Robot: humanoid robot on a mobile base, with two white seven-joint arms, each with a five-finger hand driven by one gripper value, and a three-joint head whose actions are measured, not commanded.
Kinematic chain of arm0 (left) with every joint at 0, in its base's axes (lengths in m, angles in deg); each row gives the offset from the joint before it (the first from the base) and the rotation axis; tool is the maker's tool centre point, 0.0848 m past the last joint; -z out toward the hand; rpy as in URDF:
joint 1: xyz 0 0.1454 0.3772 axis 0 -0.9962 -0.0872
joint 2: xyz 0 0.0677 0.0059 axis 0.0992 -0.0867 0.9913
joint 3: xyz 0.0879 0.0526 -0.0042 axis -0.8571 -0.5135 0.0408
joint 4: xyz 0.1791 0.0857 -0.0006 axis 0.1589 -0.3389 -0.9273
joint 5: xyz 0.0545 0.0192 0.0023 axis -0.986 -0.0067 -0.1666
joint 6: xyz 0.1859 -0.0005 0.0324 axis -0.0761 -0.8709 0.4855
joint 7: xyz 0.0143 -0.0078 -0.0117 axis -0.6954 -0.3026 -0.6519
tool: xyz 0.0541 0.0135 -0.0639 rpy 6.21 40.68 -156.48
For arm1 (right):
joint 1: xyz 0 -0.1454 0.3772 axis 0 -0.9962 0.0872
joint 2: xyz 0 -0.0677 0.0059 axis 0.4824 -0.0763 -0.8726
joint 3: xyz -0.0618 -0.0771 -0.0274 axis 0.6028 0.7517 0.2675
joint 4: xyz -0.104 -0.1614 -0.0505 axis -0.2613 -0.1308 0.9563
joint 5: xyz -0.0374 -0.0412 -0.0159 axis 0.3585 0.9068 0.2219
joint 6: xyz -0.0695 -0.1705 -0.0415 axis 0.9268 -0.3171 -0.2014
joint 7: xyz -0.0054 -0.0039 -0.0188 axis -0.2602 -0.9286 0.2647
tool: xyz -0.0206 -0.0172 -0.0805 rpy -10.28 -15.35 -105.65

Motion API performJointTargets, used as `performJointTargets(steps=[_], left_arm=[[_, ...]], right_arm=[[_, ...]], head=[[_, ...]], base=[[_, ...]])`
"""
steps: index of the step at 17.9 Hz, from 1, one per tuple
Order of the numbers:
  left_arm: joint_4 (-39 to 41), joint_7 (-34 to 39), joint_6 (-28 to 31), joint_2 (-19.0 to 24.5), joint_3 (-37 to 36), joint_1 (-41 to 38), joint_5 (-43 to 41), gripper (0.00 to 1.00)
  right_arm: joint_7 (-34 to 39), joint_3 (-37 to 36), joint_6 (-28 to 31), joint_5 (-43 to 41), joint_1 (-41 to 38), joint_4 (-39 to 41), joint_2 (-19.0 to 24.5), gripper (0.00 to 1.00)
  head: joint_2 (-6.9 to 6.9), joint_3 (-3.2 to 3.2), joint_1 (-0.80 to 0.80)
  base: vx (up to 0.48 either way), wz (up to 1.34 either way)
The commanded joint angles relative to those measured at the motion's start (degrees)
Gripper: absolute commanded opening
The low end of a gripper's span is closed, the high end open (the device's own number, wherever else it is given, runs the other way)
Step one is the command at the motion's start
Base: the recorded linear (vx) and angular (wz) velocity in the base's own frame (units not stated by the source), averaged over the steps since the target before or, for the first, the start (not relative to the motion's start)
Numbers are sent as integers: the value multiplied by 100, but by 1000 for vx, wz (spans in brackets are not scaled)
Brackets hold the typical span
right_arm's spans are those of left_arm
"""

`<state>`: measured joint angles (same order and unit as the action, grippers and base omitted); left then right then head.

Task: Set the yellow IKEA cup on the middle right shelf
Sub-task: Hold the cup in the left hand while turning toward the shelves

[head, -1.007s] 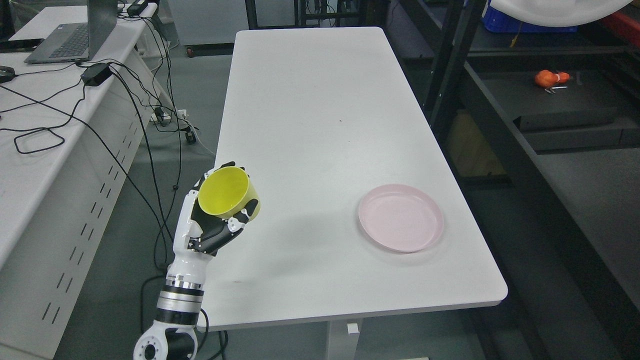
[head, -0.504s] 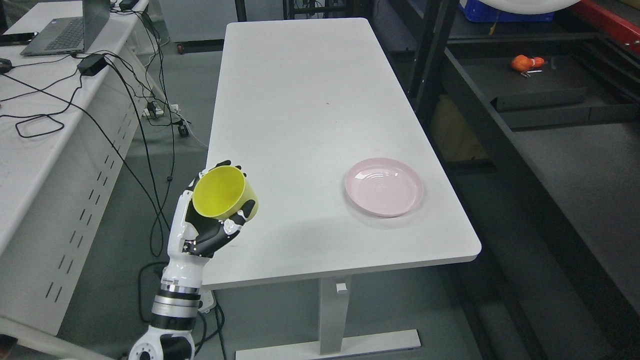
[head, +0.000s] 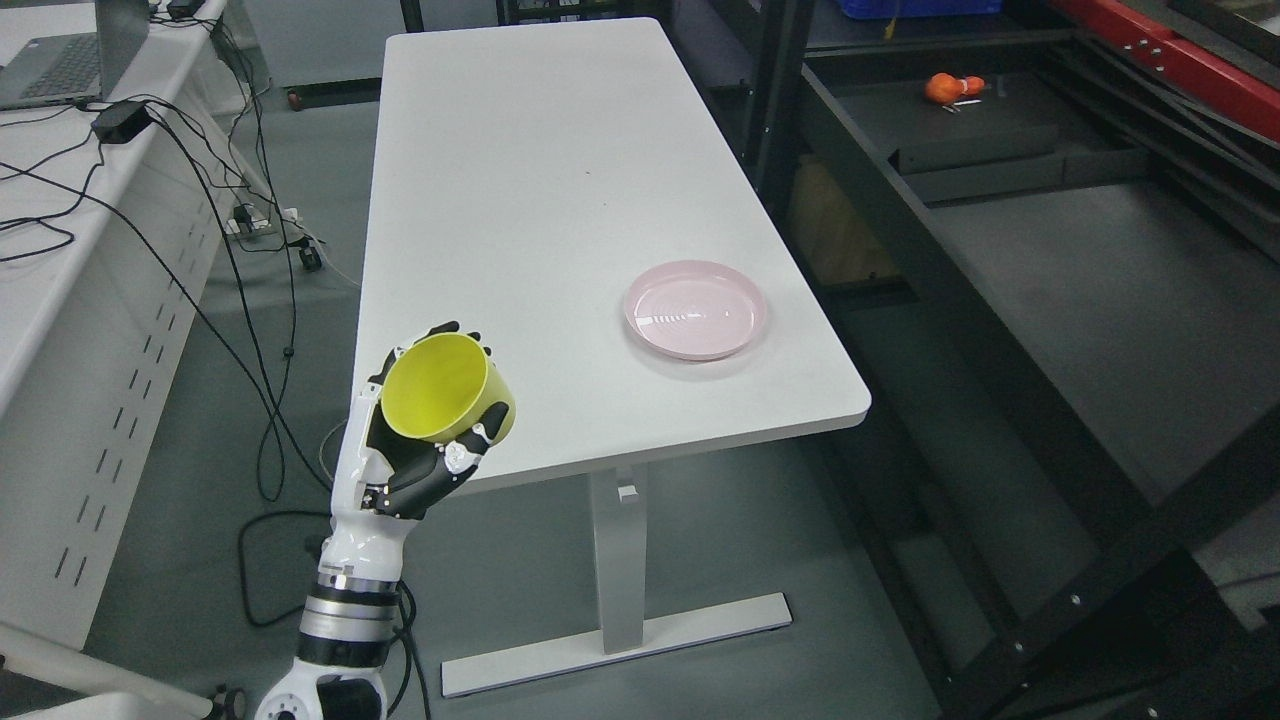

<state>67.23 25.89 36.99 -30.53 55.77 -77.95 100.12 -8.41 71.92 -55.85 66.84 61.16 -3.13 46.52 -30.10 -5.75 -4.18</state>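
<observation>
The left hand (head: 415, 455) has its fingers (head: 462, 458) curled around the yellow cup (head: 445, 388), holding it tilted with its mouth toward the camera, at the near left corner of the white desk (head: 520, 180). A pink plate (head: 696, 308) lies on the desk to the right. Dark shelves (head: 1050, 260) stand further right.

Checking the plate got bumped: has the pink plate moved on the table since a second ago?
No. The pink plate keeps its spot near the table's right front corner; only the camera shifted.
</observation>
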Motion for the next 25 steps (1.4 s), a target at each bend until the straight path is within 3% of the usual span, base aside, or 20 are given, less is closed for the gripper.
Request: performJointTargets(steps=[1,25], left_arm=[[91,-3,5,100,-11,-21,4,1],[73,6,5,100,-547,-21,13,1]], right_arm=[[-4,97,-1,-141,-79,0,-100,100],[-4,97,-1,-141,-79,0,-100,99]], head=[[0,0,0],[1,0,0]], base=[[-234,-312],[-217,-744]])
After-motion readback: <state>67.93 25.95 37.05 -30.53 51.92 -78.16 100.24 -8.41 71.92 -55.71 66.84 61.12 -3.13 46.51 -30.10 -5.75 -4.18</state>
